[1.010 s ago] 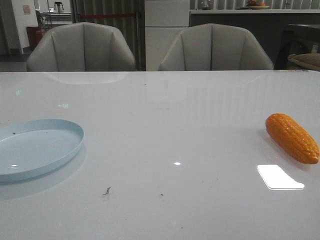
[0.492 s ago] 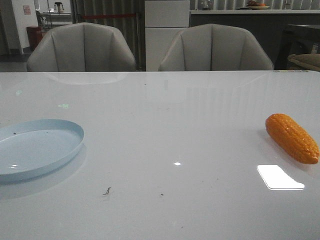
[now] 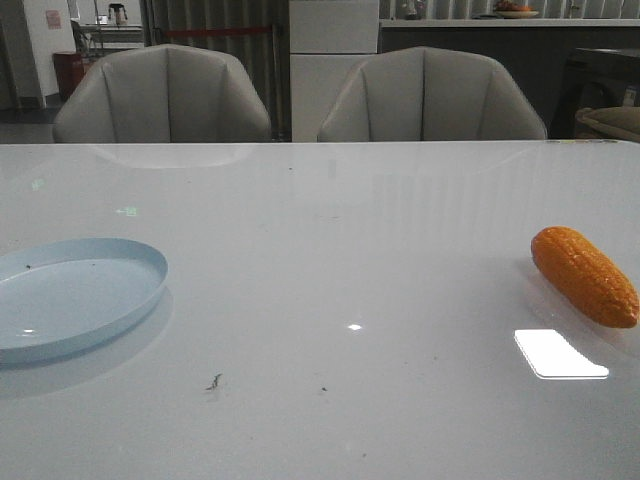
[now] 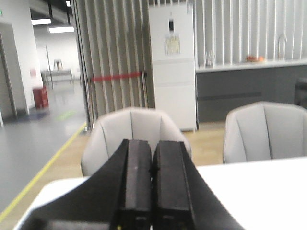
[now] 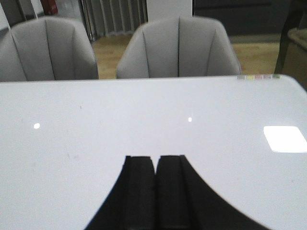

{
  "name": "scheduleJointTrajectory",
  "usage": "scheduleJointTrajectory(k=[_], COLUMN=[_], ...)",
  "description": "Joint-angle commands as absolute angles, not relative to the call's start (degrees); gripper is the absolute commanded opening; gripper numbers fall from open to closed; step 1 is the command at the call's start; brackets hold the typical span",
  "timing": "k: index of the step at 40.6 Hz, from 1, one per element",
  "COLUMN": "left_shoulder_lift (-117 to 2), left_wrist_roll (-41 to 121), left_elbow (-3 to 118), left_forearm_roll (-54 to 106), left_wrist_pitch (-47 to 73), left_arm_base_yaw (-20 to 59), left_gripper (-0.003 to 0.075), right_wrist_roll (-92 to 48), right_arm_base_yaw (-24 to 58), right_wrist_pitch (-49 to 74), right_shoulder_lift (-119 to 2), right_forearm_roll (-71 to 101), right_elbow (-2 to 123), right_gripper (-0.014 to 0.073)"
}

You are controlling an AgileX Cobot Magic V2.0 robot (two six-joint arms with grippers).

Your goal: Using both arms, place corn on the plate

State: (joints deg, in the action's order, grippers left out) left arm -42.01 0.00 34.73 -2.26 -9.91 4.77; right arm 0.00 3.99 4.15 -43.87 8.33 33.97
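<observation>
The corn is seen lying on its side near the right edge of the white surface, its tapered end turned toward the camera. The plate is set well apart from it, at the left edge; nothing but a few dark specks is held in it. Neither arm is seen in the front view. The left end effector is shown closed, its pads pressed together with nothing between them. The right end effector is likewise closed and empty, held above bare surface. Two grey chairs are seen behind.
</observation>
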Motion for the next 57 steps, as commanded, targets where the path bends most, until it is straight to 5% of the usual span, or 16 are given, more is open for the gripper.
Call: scheduleJointTrajectory(k=[1,12,24,37,57], left_shoulder_lift=[-44.99,-46.94,-46.94,-51.71,-82.58], left_wrist_roll=[-0.66,-0.66,-0.66,-0.81,-4.15], left_elbow=[36.62,36.62,36.51,42.20,59.70], left_forearm_roll=[-1.27,3.50,3.50,3.99,3.87], left_wrist_pitch=[-13.64,-3.84,-1.06,18.34,29.05], left_arm_base_yaw=[4.73,4.73,4.73,4.73,1.64], left_gripper=[0.0090,0.0122,0.0496,0.0468,0.0469], right_wrist_roll=[0.00,0.00,0.00,0.00,0.00], right_arm_base_yaw=[4.07,4.07,4.07,4.07,4.07], right_wrist_pitch=[1.91,3.71,9.84,10.87,10.93], right_shoulder_lift=[-45.09,-45.47,-45.47,-45.47,-45.47], right_forearm_roll=[8.30,8.30,8.30,8.30,8.30], right_elbow=[35.67,35.67,35.67,35.67,35.67], right_gripper=[0.0029,0.0043,0.0428,0.0425,0.0425])
